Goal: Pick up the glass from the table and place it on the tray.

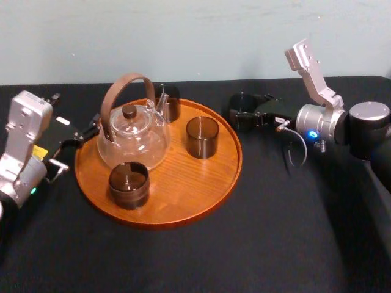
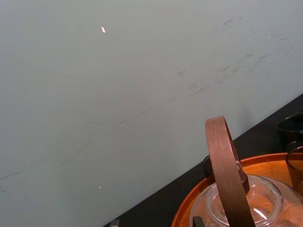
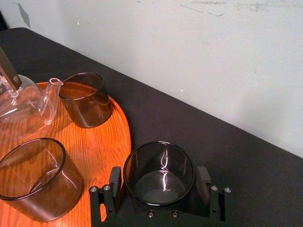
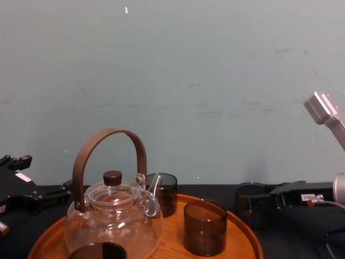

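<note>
Smoked glass: standing upright on the black table, just beside the tray's right rear rim and not on the tray.
Right gripper: reaching in from the right at table height; its two black fingers are bracketing the glass, pads open on either side, not clenching it.
Wooden tray: lying left of centre on the table, round, with a low rim.
Glass teapot: sitting on the tray's left half, its brown hoop handle standing up and its spout pointing toward the rear.
Other glasses: three are standing on the tray, one at the front, one right of the teapot, one at the rear by the spout.
Left gripper: idling just off the tray's left rim, released, holding nothing.
</note>
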### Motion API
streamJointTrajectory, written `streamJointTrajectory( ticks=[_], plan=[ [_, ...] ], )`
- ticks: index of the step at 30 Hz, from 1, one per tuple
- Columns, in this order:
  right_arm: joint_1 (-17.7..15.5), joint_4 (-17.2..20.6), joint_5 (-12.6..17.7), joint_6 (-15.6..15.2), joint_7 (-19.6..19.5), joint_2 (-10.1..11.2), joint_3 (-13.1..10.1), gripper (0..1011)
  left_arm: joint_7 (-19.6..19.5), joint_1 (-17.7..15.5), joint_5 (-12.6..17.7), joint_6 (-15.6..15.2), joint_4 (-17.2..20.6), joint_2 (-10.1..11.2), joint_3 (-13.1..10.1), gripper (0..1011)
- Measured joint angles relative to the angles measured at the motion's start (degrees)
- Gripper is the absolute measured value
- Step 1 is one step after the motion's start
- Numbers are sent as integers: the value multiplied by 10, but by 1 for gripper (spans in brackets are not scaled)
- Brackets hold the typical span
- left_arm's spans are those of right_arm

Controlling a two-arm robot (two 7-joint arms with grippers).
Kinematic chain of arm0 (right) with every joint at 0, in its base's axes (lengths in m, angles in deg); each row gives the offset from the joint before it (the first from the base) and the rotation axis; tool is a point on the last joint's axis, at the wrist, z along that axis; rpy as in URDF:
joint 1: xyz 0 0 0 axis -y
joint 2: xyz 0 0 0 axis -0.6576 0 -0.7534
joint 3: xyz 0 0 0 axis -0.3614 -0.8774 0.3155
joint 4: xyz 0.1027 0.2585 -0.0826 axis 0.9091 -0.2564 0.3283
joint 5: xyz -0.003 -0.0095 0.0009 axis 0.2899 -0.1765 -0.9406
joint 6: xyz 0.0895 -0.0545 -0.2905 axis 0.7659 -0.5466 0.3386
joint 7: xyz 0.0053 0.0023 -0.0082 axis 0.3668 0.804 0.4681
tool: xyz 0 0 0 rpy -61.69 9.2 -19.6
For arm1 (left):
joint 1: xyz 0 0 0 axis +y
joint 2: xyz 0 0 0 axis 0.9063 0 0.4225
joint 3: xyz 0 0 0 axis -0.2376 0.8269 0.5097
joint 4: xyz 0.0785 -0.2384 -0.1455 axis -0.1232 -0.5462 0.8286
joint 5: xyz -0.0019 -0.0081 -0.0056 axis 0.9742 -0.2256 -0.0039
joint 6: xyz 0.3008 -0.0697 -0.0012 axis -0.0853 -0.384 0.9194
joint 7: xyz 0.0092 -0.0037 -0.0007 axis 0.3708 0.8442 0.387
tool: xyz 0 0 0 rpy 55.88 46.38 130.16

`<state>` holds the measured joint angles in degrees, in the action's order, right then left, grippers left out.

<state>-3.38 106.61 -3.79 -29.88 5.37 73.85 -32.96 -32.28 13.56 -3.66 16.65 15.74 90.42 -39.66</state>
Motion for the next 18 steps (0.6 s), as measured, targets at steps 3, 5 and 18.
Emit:
streamJointTrajectory(
  ticks=[3, 5, 18],
  plan=[
    [0, 0, 0, 0, 0, 0, 0, 1002, 0, 0, 0, 0, 0, 0, 0, 1001],
    [0, 0, 0, 0, 0, 0, 0, 1002, 0, 0, 0, 0, 0, 0, 0, 1001],
    [0, 0, 2, 0, 1, 1, 1, 899, 0, 0, 0, 0, 0, 0, 0, 1001]
  ],
)
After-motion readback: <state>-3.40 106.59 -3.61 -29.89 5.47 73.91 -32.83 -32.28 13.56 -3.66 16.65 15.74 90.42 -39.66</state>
